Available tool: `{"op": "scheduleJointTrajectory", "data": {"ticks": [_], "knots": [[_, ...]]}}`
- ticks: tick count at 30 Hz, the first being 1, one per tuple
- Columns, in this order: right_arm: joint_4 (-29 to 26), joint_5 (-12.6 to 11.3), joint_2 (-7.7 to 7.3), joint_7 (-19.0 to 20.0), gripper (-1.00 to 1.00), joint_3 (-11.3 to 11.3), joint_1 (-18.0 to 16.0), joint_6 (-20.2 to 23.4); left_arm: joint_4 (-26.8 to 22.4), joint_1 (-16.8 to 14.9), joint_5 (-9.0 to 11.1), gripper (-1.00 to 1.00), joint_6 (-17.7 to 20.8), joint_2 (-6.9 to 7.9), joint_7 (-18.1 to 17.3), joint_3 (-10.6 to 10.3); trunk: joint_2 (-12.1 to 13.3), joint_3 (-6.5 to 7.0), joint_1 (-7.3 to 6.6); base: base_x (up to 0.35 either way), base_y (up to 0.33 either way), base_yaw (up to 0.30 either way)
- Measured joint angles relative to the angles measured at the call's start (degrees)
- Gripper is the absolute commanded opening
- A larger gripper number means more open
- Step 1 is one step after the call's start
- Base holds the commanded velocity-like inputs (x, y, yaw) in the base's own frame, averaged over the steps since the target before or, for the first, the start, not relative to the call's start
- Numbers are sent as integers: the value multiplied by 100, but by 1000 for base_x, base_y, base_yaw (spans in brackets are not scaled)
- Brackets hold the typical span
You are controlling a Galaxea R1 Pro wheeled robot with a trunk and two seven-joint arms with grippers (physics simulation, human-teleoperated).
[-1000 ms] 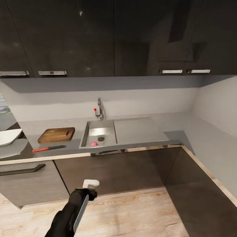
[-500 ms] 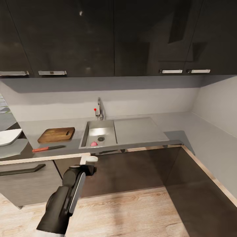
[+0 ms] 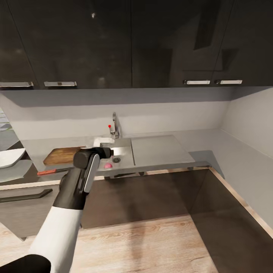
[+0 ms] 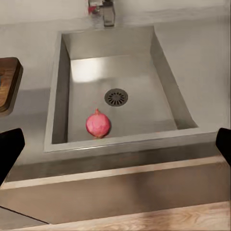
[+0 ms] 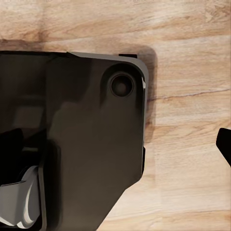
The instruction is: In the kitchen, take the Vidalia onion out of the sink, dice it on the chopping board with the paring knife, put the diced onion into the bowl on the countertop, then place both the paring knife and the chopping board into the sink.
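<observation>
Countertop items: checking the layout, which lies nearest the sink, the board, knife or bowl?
The chopping board, wooden, just beside the sink; knife and bowl lie farther left.

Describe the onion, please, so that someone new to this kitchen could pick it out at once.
Find the steel sink set into the grey countertop below the tap. In its basin, beside the round drain, lies the Vidalia onion, a small pinkish-red ball with a pointed tip, the basin's one coloured thing.
</observation>
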Motion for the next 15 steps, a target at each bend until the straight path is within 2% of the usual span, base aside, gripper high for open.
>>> {"op": "scheduleJointTrajectory", "data": {"ticks": [4, 6, 13, 15], "knots": [[-7, -5, 1, -1, 100, -1, 0, 0, 642, -544, 250, 100, -7, 0, -13, 1, 1, 0, 0, 0, 0, 0], [-7, -6, 1, -1, 100, -1, 0, 2, 962, -676, 305, 100, -12, 0, -14, 2, 1, 0, 0, 0, 0, 0], [-8, -6, -6, 6, 100, 0, 0, -8, 2306, -796, 365, 100, -30, 18, -24, 13, 1, -1, 0, 0, 0, 0], [-3, -6, -7, 7, 100, 4, 0, -13, 2549, -803, 365, 100, -35, 32, -28, 7, 0, -1, 0, 0, 0, 0]]}}
